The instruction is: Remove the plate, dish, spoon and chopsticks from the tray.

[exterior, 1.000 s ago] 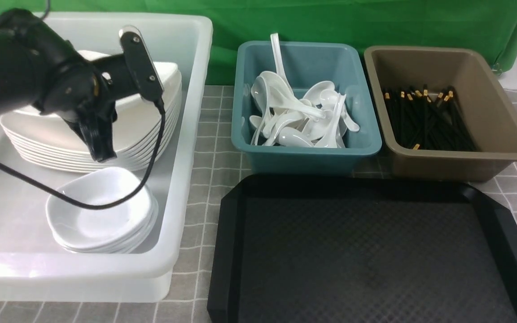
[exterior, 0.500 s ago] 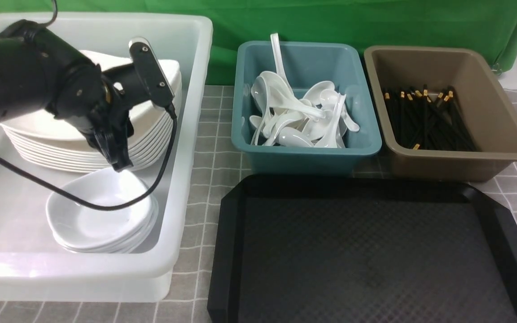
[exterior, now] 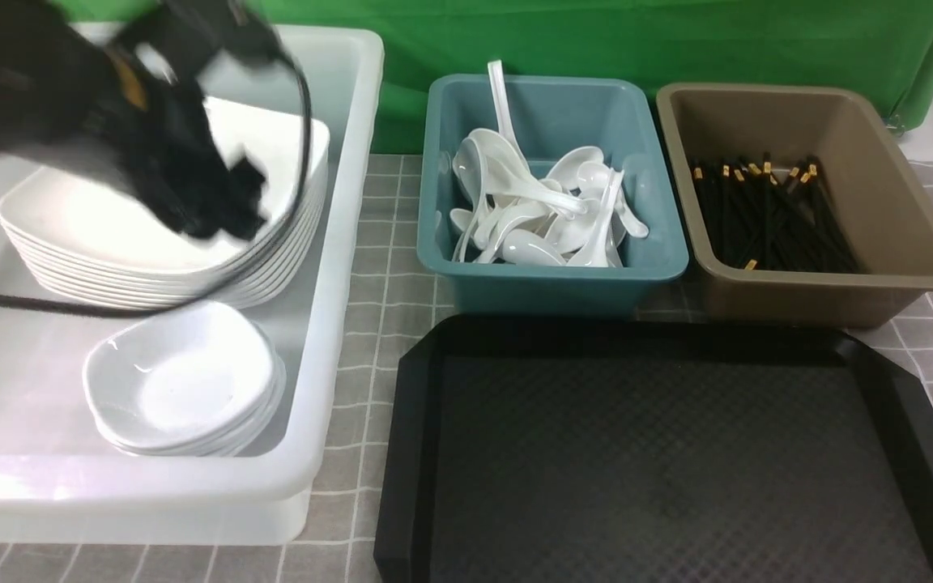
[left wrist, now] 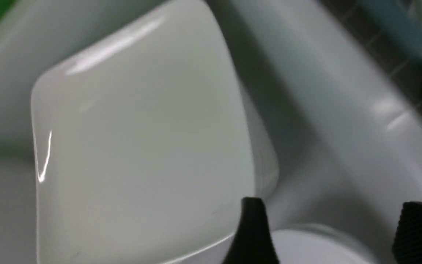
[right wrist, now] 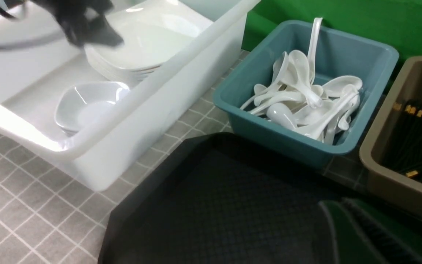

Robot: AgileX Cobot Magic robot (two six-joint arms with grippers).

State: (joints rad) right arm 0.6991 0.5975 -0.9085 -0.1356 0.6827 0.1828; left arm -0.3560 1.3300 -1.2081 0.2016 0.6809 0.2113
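The black tray (exterior: pixel 677 453) lies at the front with nothing on it; it also shows in the right wrist view (right wrist: pixel 214 205). A stack of large white plates (exterior: pixel 102 227) and a stack of small dishes (exterior: pixel 175 380) sit in the white tub. White spoons (exterior: pixel 539 210) fill the teal bin. Black chopsticks (exterior: pixel 766 219) lie in the brown tub. My left gripper (exterior: pixel 207 202) is blurred above the plate stack; in the left wrist view it (left wrist: pixel 333 205) is open and empty, over the plate (left wrist: pixel 141 139) and dish (left wrist: pixel 313 245). My right gripper (right wrist: pixel 346 209) is shut above the tray.
The white tub (exterior: pixel 353 162) stands at the left, the teal bin (exterior: pixel 555 279) behind the tray in the middle, the brown tub (exterior: pixel 904 210) at the back right. A grey checked cloth covers the table. A green backdrop hangs behind.
My left gripper has risen from just above the dish stack and swung back over the plate stack, empty. The top plate, tilted up in that gripper before, now lies flat on its stack; the dishes, the bins and the tray have not moved.
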